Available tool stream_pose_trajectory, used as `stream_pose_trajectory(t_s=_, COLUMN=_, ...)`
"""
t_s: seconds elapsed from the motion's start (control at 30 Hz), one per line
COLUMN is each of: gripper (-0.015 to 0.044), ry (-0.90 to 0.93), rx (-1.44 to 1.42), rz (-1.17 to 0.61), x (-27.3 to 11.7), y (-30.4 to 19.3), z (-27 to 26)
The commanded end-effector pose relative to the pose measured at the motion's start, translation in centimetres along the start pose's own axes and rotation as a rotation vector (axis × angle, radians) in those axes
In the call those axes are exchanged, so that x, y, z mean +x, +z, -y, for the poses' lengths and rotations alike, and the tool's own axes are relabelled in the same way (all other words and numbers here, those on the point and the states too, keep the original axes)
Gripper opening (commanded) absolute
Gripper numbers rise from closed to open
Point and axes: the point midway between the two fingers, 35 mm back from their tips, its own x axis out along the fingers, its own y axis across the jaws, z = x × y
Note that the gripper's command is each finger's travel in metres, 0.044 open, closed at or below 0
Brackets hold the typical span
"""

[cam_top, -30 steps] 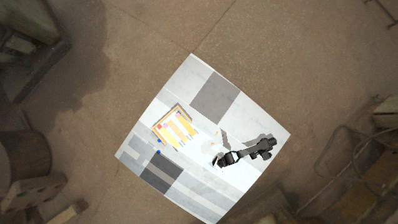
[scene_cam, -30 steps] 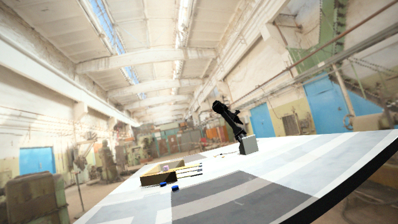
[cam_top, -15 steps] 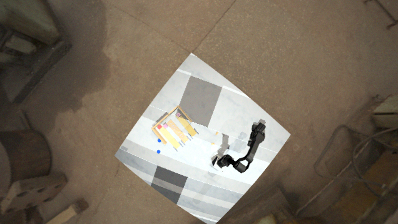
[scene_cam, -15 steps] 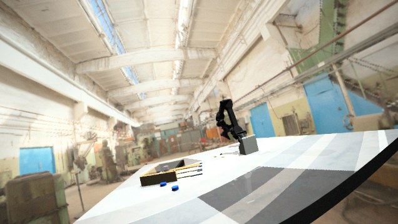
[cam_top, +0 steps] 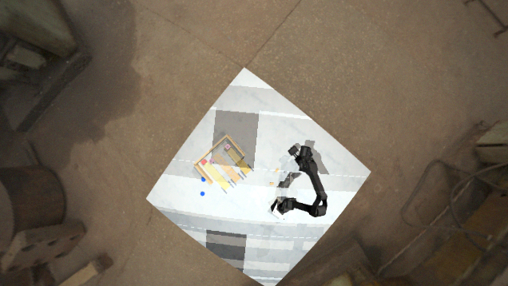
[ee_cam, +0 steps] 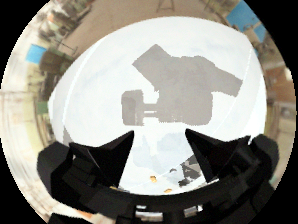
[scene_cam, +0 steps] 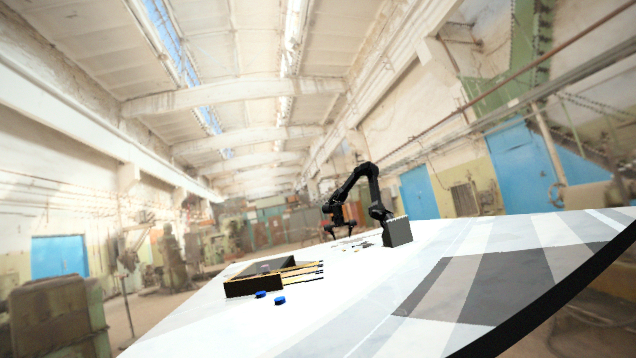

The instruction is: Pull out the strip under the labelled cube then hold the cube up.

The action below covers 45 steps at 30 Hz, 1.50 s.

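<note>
A wooden-edged tray (cam_top: pixel 211 148) (scene_cam: pixel 254 286) stands on the table, left of the arm in the top view. A pale yellow strip (cam_top: pixel 216 176), an orange strip (cam_top: pixel 228 169) and a darker gold strip (cam_top: pixel 239 159) stick out of its open side. A red cube (cam_top: pixel 204 162) is at the inner end of the yellow strip. One pink cube (cam_top: pixel 212 160) is near the orange strip, another pink cube (cam_top: pixel 228 146) at the gold strip's inner end. No label is readable. My gripper (scene_cam: pixel 341 236) (ee_cam: pixel 160 132) is open and empty, pointing down above the table, away from the tray.
Two blue discs, one (cam_top: pixel 203 179) (scene_cam: pixel 260 294) beside the tray and the other (cam_top: pixel 202 193) (scene_cam: pixel 280 300) farther out, lie on the table. Small orange pieces (cam_top: pixel 276 170) (cam_top: pixel 271 184) (ee_cam: pixel 153 179) lie between tray and arm. Shadows cross the table.
</note>
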Motion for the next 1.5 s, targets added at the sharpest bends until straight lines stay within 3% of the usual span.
stream_pose_trajectory(t_s=0.0, gripper=0.04, ry=0.094, rx=-0.208, rz=-0.003, x=-0.5, y=-3.3, z=-3.7)
stream_pose_trajectory(t_s=0.47, gripper=0.04, ry=0.51, rx=-0.964, rz=0.126, x=-7.9, y=-20.2, z=-13.9)
stream_pose_trajectory(t_s=0.7, gripper=0.04, ry=0.73, rx=-1.294, rz=0.273, x=-14.0, y=-29.2, z=-13.9)
stream_pose_trajectory(t_s=0.93, gripper=0.04, ry=0.953, rx=-1.572, rz=0.472, x=-20.3, y=-36.8, z=-10.4)
stream_pose_trajectory(t_s=1.47, gripper=0.04, ry=0.975, rx=-1.596, rz=0.494, x=-20.8, y=-37.4, z=-9.9)
